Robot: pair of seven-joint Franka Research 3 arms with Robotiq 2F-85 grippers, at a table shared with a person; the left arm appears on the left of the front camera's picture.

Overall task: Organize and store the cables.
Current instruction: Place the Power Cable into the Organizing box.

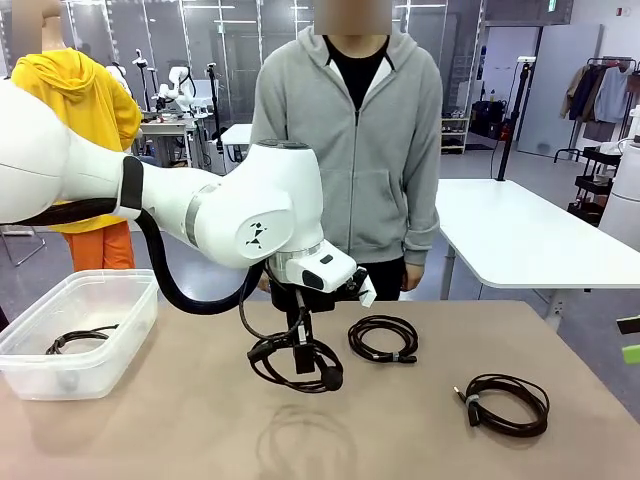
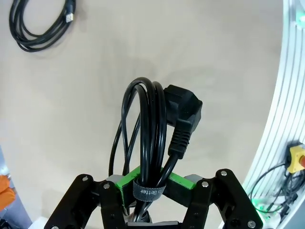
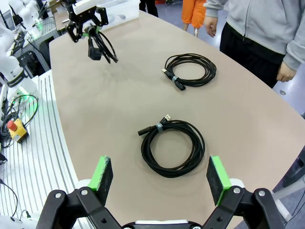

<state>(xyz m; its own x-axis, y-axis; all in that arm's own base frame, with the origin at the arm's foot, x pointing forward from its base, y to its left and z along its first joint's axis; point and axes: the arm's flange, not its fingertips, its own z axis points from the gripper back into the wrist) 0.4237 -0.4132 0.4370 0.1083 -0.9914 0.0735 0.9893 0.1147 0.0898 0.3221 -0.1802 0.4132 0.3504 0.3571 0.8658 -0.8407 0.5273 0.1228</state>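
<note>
My left gripper [image 1: 303, 343] hangs over the middle of the table, shut on a coiled black cable [image 1: 296, 366] with a chunky plug. In the left wrist view its green pads [image 2: 183, 180] pinch the cable [image 2: 147, 129] at its strap, and the coil dangles clear of the tabletop. A second coiled cable [image 1: 383, 338] lies just to the right of it. A third cable [image 1: 507, 403] lies at the front right, ahead of my right gripper [image 3: 161, 175], which is open and high above the table. Another cable [image 1: 80, 338] lies in the clear bin [image 1: 120, 300].
The clear plastic bin stands at the table's left end. A person in a grey hoodie [image 1: 355, 150] stands at the far edge, hands at their sides. A white table [image 1: 520, 240] stands behind on the right. Bare tabletop stretches along the front.
</note>
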